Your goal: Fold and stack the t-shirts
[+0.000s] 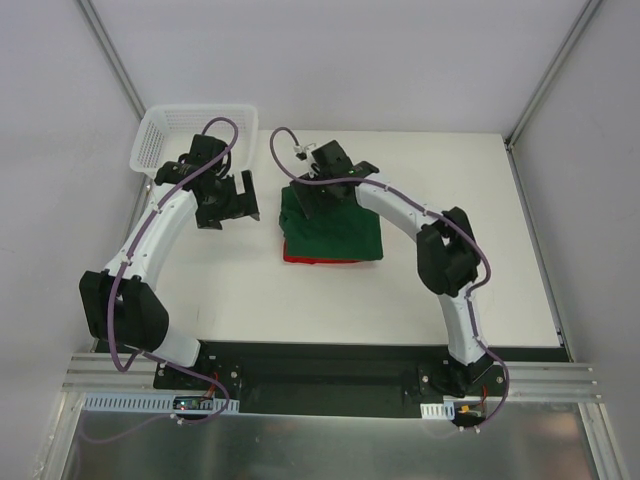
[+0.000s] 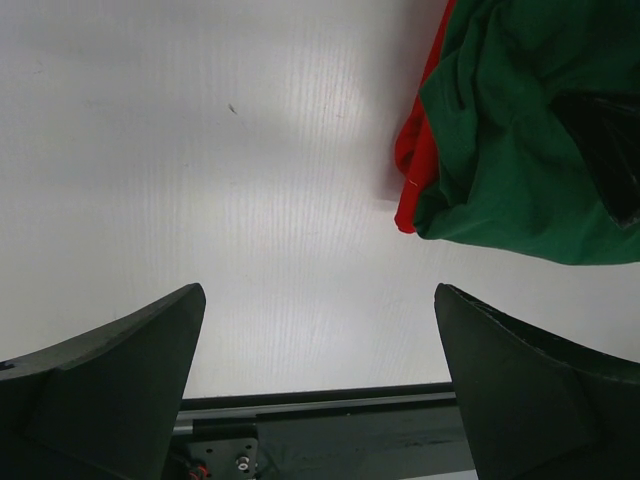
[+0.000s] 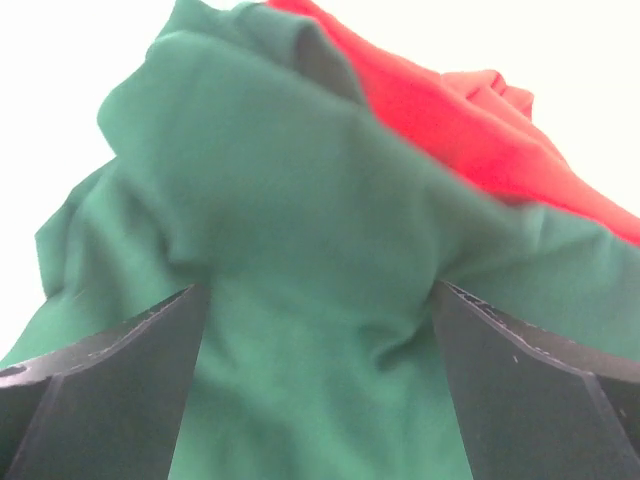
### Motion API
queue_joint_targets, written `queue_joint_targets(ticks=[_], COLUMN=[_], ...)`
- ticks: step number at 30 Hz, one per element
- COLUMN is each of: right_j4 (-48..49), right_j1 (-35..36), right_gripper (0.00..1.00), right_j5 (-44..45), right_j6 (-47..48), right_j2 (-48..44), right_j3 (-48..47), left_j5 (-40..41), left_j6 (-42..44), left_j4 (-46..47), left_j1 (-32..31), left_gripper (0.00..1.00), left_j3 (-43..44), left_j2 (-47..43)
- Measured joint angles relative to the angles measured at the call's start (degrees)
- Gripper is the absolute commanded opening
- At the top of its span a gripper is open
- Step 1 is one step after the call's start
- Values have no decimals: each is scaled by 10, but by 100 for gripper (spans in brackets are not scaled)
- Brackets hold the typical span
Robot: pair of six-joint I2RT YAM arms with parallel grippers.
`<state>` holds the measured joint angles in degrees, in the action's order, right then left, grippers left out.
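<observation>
The green shirt (image 1: 335, 232) is stacked, folded, on the red shirt (image 1: 298, 258) beneath the open right tool (image 1: 322, 197), the left tool (image 1: 228, 208) is open alongside, and little is judged left.

Bright even light, blurred close-ups

This is a robotics lab test cell. Plain white panel walls (image 1: 350, 60) are framed by metal corner posts (image 1: 112, 55) and enclose a white surface (image 1: 400, 300). The left arm (image 1: 165, 225) and right arm (image 1: 445, 255) are bolted to a black base plate (image 1: 320, 362) on aluminium rails (image 1: 105, 378), with purple cables (image 1: 273, 145) looping off them.
</observation>
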<state>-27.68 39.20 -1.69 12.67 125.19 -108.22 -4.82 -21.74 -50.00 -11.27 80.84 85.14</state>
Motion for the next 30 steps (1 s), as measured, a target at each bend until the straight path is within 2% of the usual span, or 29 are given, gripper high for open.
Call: queue_joint_targets(ticks=[8, 12, 16, 24, 30], right_j4=[-5, -7, -12, -48, -72], right_j1=[5, 0, -7, -42, -49], right_gripper=[96, 96, 96, 96, 96], right_j5=[55, 105, 143, 160, 163], right_j6=[18, 24, 26, 13, 1], right_j2=[-121, -141, -118, 15, 13], right_j3=[21, 22, 35, 3, -22], left_j5=[-10, -11, -11, -11, -10], left_j6=[0, 0, 0, 1, 1], left_j4=[0, 0, 0, 0, 0], left_j1=[-7, -19, -27, -31, -33], left_gripper=[99, 100, 99, 99, 99], left_j3=[0, 0, 0, 0, -1], left_j2=[0, 3, 10, 11, 12])
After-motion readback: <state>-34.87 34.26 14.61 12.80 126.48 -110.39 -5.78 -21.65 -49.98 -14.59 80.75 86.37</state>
